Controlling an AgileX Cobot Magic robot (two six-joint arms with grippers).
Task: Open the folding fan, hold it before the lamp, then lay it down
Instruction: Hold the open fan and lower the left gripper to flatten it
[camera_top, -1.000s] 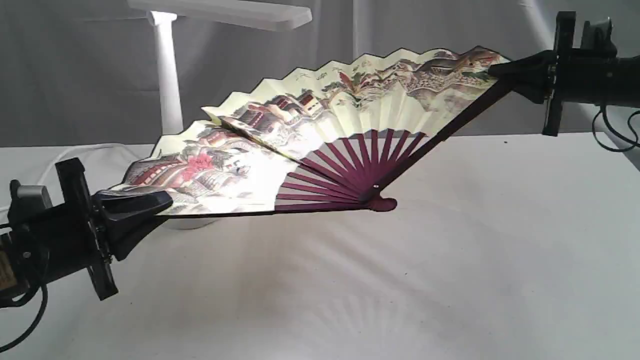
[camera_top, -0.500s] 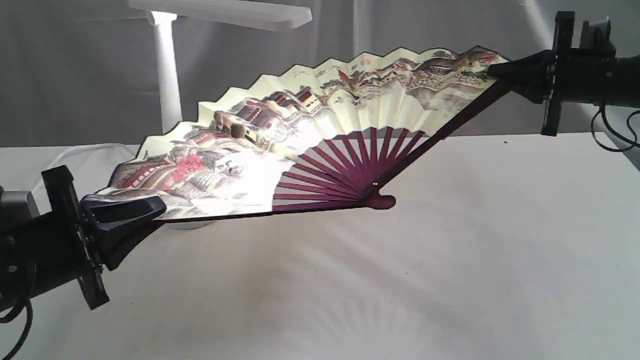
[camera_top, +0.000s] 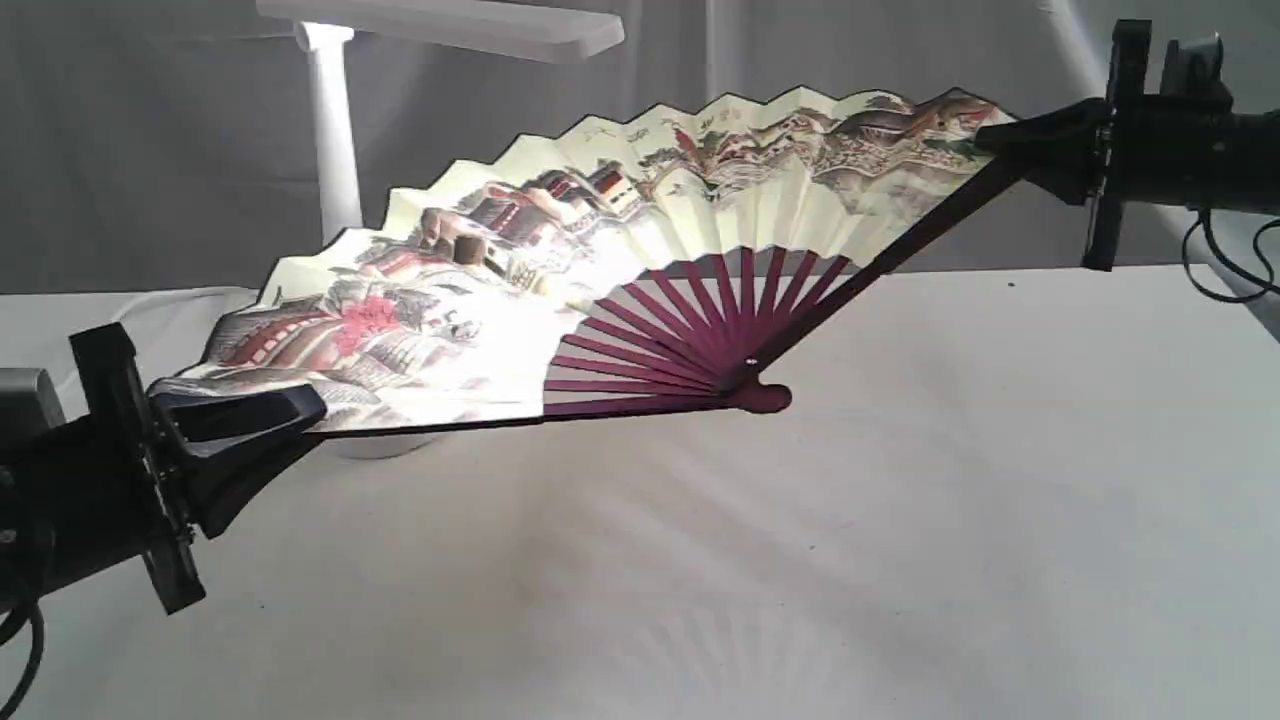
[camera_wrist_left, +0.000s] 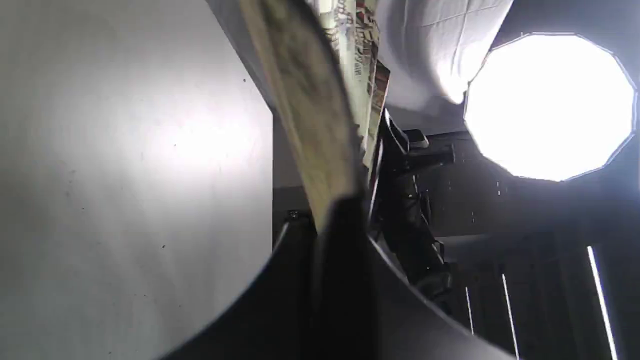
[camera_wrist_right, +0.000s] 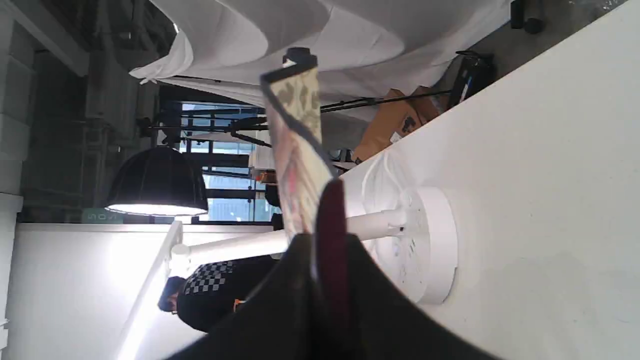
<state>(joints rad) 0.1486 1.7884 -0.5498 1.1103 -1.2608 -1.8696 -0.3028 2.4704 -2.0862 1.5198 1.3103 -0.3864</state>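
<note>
Folding fan (camera_top: 640, 230) stretched open above table (camera_top: 900, 500): left gripper (camera_top: 312, 405) clenched near-left guard, right gripper (camera_top: 988, 140) clenched far-right guard, leaf in front of lamp (camera_top: 335, 150) far-left.

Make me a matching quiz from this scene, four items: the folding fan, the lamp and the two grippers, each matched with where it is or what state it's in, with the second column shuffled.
Column one:
1. folding fan
2. lamp
3. left gripper
4. right gripper

Column two:
A. shut on the fan's higher outer rib
B. spread open, held in the air
C. white, standing behind the fan
D. shut on the fan's lower outer rib

Pairs: 1-B, 2-C, 3-D, 4-A
</note>
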